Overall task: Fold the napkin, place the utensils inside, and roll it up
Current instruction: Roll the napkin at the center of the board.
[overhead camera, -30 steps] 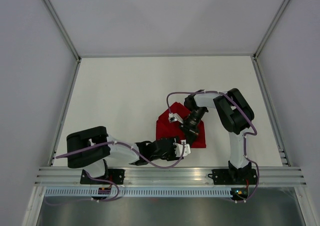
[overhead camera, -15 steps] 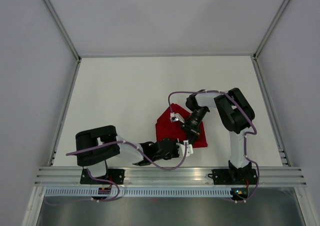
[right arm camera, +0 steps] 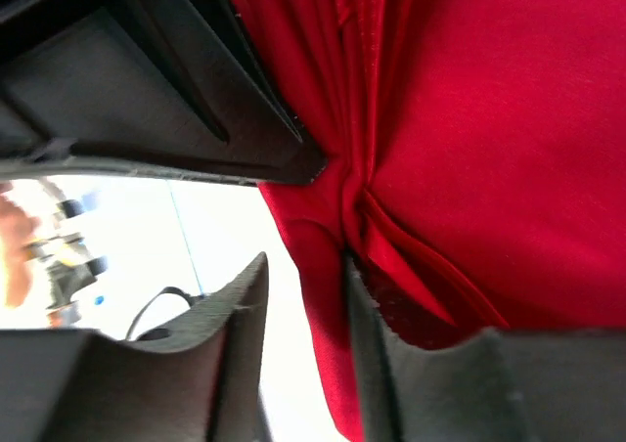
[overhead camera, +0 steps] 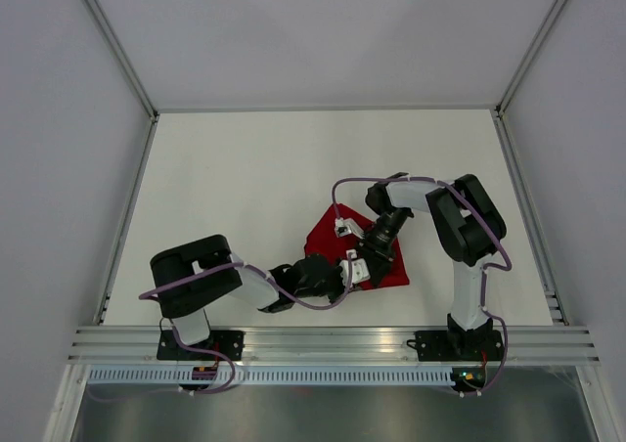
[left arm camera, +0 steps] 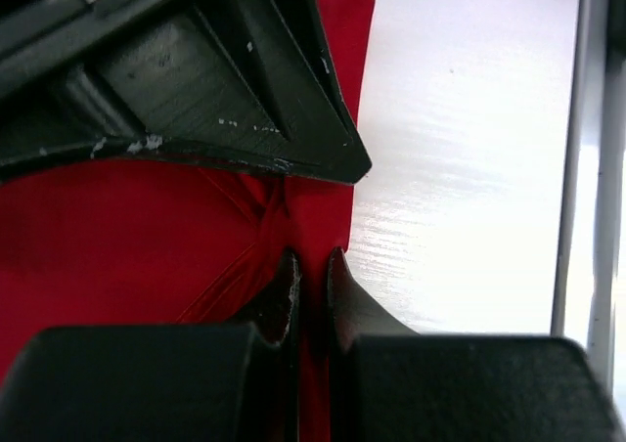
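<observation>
The red napkin (overhead camera: 325, 243) lies bunched in folds near the table's middle front, and both grippers meet at its near edge. My left gripper (overhead camera: 349, 269) reaches in from the left. In the left wrist view it (left arm camera: 311, 263) is shut on a pinched ridge of napkin (left arm camera: 117, 227). My right gripper (overhead camera: 362, 261) comes down from the upper right. In the right wrist view it (right arm camera: 301, 284) stands open, and the napkin (right arm camera: 509, 149) edge rests against one finger (right arm camera: 364, 305), with bare table showing beside the other. The utensils are out of view.
An aluminium rail (overhead camera: 333, 344) runs along the near edge, also seen in the left wrist view as the rail (left arm camera: 587, 168) at the right. Grey enclosure walls (overhead camera: 68, 168) flank the white table (overhead camera: 245, 178). Each gripper's dark body fills the top of the other's wrist view.
My left arm has moved right to the napkin's near edge and its jaws have shut on a fold. My right gripper, shut before, has parted its jaws off the cloth.
</observation>
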`<state>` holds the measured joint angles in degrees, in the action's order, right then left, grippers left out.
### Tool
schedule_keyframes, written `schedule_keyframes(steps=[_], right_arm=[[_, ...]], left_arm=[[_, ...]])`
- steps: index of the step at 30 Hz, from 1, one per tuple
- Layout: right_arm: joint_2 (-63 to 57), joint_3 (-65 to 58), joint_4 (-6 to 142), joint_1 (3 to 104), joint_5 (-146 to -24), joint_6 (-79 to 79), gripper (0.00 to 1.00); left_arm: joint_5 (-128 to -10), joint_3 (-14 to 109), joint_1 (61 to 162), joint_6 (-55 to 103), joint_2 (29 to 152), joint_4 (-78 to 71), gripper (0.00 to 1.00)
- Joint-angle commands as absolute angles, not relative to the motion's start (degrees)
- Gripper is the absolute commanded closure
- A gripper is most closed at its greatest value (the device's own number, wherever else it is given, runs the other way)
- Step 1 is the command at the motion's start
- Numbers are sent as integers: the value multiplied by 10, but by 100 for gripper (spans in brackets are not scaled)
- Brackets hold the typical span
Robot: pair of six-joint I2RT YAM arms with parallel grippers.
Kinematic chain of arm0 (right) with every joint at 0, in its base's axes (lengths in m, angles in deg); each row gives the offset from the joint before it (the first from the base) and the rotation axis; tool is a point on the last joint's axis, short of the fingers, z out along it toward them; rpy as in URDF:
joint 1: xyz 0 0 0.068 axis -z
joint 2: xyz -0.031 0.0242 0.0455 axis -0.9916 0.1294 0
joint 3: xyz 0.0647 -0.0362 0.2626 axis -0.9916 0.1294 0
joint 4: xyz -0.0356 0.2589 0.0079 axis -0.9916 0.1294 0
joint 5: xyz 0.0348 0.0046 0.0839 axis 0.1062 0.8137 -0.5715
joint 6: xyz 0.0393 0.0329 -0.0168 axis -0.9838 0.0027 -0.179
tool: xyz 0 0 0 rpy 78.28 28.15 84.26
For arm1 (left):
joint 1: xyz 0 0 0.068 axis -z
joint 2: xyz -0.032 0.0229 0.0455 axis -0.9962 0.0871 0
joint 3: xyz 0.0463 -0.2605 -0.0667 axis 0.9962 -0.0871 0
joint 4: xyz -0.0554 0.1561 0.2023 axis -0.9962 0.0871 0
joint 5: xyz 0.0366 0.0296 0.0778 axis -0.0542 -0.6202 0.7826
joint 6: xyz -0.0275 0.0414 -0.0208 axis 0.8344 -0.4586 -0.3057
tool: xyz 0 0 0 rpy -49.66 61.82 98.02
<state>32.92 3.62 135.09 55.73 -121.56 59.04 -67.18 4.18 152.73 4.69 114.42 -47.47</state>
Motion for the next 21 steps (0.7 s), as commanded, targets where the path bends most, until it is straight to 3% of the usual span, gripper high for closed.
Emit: schedule_keyframes(steps=[1,4,9,17,21], right_arm=[[282,24,1233,565,-1174,614,55],[236,23,1224,577,-1180,601,48],[150,59,1145,607,-1176,578,45],[-77,255,1006,602,-1156,611,37],[-148,342,962,535,-1103,598,36]], left_arm=[[-790,14,1491,162,1191,-448,98],[-834,4,1462,203,1210,-490,98],[-906,8,1424,259,1246,-521,98],[-1012,32,1370,325,1299,-529,98],[-1027,50,1367,331,1309,-498,98]])
